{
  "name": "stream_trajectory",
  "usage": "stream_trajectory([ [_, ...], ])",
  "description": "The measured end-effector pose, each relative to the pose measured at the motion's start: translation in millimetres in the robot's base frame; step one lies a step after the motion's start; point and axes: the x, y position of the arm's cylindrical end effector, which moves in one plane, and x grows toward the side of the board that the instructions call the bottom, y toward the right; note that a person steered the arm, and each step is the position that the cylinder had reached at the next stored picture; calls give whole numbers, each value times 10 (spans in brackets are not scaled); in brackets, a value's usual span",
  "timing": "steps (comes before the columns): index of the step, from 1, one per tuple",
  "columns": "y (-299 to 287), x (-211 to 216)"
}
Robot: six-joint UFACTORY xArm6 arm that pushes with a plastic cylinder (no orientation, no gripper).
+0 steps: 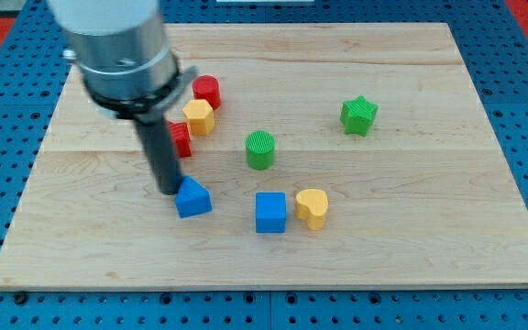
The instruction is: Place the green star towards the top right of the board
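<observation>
Green star [358, 115] sits right of table [411, 238] centre, clear of other blocks. Looks light, rigid, likely slides easy; may spin off points. We'd push flat on lower-left side. No pincer; my tip [170, 191] touching blue triangular block [192, 198], well apart from star.

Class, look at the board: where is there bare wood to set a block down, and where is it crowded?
Bare wood: the top right corner above the green star, the right edge, and the bottom strip below the blue cube and yellow heart. Crowded: the upper left, where my tip touches the blue triangular block.
</observation>
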Motion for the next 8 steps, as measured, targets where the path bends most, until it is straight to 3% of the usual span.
stream_trajectory([
  [1,441,11],
  [5,455,-287],
  [7,1305,-1038],
  [8,1862,-999],
])
